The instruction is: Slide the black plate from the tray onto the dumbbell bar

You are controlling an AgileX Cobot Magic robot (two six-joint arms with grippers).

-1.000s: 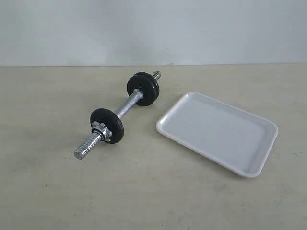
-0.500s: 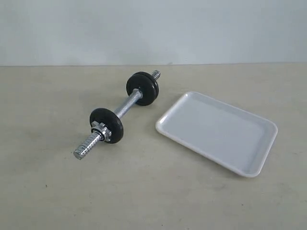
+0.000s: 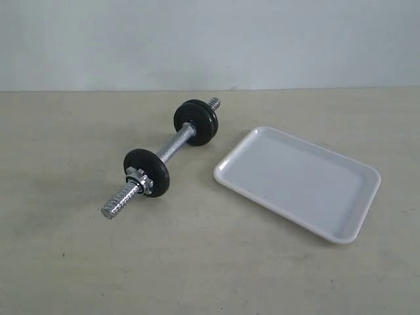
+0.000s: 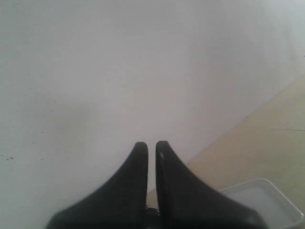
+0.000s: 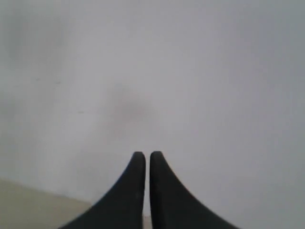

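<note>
Presently, left gripper [image 4: 151, 145]: black fingers pressed almost together, only a thin slit between them, holding nothing, raised before a pale wall [image 4: 119, 71].
Right gripper [image 5: 144, 155]: same, fingers nearly touching, gripping nothing.
Dumbbell bar [image 3: 172, 147]: lies on the table [image 3: 197, 269] left of middle, angled from the near-left toward the far edge.
Tray [image 3: 282, 211]: flat on the table toward the right edge, beside the bar, apart from it.
Black plate: cannot tell it from the bar's discs; the far discs [image 3: 197, 125] look like 2 face to face, the near disc [image 3: 156, 167] is 1.

The right end effector [image 5: 144, 156], fingers nearly together, faces a pale wall [image 5: 190, 71].
</note>
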